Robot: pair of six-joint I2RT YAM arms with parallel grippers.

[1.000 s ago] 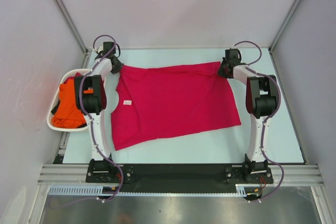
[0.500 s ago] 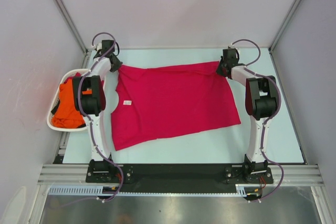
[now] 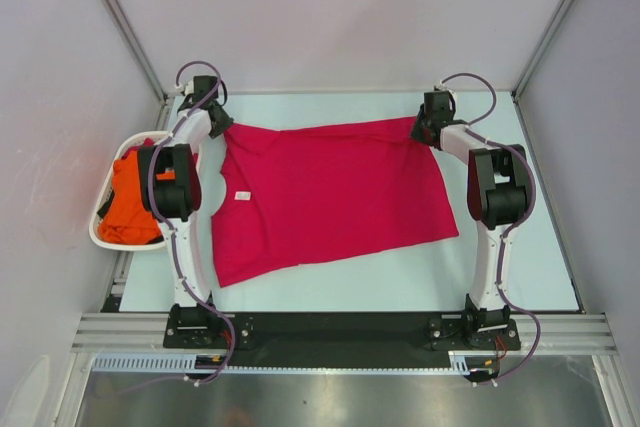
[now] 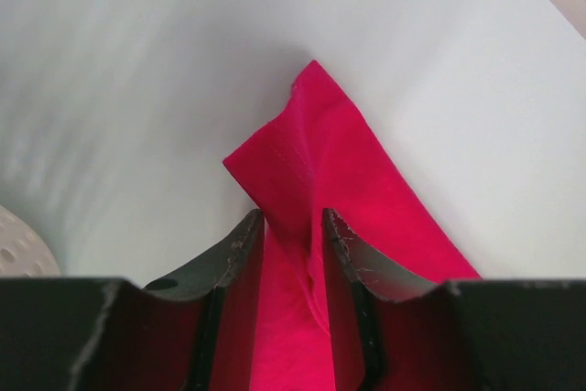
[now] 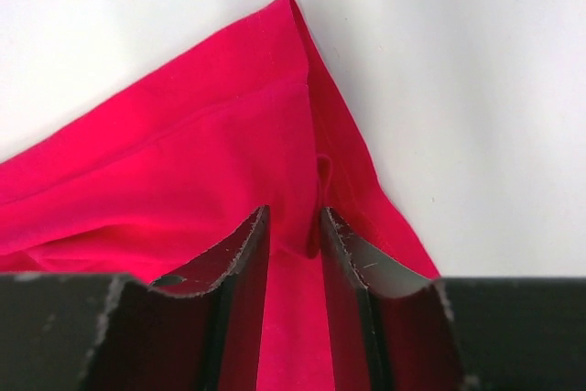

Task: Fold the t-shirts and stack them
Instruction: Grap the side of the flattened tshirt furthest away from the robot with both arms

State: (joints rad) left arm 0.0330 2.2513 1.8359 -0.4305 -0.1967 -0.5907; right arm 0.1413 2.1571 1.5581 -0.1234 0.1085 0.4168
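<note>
At eleven o'clock the left gripper (image 4: 293, 226), at one the right gripper (image 5: 293, 222), now open, letting go corners of the red shirt (image 3: 330, 197); its far edge is already folded over.

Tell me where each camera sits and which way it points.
Top: above and behind the arms, looking down on the table, red shirt and basket; both arms show whole.
Left wrist: on the left arm, looking along the left gripper at the shirt's far-left corner; both fingers show.
Right wrist: likewise along the right gripper at the far-right corner; both fingers show.
Shared: all three see the red shirt.
</note>
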